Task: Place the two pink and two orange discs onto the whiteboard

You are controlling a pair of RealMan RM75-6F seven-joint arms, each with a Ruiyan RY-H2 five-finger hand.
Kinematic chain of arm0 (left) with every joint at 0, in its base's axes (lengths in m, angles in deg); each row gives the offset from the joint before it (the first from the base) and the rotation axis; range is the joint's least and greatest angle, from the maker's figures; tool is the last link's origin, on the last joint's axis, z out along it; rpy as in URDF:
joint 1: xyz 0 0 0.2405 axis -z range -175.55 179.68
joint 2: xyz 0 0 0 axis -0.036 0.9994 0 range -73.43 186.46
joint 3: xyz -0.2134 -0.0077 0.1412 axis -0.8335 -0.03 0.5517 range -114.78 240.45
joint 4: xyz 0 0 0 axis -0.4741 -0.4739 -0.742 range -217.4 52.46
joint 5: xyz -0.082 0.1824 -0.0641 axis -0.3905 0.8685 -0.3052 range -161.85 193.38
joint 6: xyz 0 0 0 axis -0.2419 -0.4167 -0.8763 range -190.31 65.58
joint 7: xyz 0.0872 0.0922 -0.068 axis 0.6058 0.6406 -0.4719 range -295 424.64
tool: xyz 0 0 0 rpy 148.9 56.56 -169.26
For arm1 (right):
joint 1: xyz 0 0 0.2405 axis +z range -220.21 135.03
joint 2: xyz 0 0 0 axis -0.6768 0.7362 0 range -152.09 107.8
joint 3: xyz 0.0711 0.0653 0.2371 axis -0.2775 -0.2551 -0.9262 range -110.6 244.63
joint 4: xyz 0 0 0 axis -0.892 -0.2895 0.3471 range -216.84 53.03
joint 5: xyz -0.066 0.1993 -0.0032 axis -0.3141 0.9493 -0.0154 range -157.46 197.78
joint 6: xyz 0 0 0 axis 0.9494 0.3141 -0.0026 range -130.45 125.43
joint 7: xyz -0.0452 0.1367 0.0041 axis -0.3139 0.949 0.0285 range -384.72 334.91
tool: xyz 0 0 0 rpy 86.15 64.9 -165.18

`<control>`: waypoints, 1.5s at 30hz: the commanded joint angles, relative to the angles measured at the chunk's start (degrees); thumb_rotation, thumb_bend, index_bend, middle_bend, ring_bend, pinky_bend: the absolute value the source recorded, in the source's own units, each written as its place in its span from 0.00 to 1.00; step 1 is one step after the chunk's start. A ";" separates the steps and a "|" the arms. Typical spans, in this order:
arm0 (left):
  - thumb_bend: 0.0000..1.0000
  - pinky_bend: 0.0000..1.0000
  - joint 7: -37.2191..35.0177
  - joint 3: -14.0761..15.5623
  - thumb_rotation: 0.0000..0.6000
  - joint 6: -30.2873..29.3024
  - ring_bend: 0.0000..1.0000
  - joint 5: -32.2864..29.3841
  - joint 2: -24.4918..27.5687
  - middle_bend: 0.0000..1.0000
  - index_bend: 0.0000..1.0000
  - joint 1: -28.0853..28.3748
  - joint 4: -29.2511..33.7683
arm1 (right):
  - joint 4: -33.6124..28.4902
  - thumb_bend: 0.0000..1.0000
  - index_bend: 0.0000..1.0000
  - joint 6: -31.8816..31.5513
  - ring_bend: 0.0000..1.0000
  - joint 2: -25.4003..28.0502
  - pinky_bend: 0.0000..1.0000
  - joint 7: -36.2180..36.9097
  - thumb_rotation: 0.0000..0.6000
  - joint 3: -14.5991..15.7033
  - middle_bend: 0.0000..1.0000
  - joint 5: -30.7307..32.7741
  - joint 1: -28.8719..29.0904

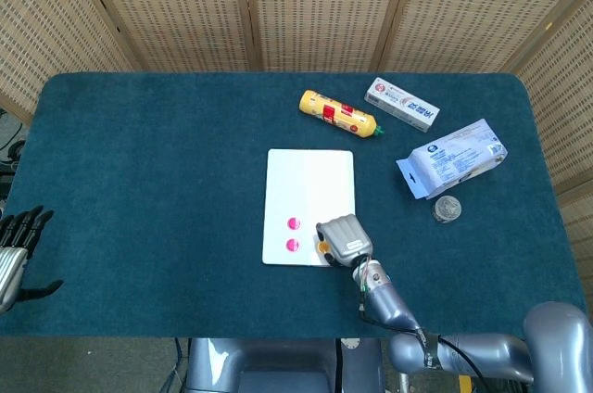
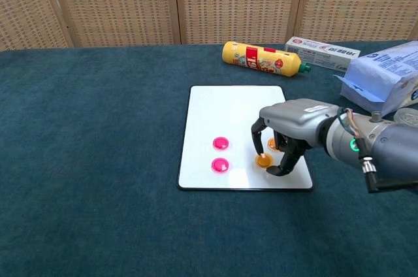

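Observation:
The whiteboard (image 1: 310, 180) (image 2: 235, 110) lies flat at the table's middle. Two pink discs (image 2: 221, 142) (image 2: 219, 164) sit on its lower left part, also seen in the head view (image 1: 293, 223) (image 1: 293, 246). My right hand (image 1: 344, 237) (image 2: 294, 123) hovers over the board's lower right part and pinches an orange disc (image 2: 263, 160) (image 1: 321, 247) at or just above the board surface. The second orange disc is mostly hidden behind that hand's fingers. My left hand (image 1: 18, 249) rests far off at the table's left edge, fingers apart and holding nothing.
A yellow bottle (image 1: 339, 115) (image 2: 261, 57) and a toothpaste box (image 1: 400, 104) (image 2: 323, 50) lie behind the board. A white and blue packet (image 1: 452, 158) (image 2: 385, 84) and a small round jar (image 1: 447, 209) sit to the right.

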 commanded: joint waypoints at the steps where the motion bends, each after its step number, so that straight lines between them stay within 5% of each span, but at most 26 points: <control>1: 0.00 0.00 0.05 0.03 1.00 0.10 0.00 0.01 0.03 0.00 0.00 0.05 0.04 | 0.23 0.39 0.57 -0.22 0.94 0.00 1.00 -0.32 1.00 0.13 1.00 0.73 0.28; 45: 0.00 0.00 -0.59 -0.05 1.00 -0.01 0.00 0.03 0.21 0.00 0.00 0.02 -0.01 | 1.73 0.37 0.51 -1.52 0.94 -0.71 1.00 -0.85 1.00 2.23 1.00 1.74 1.40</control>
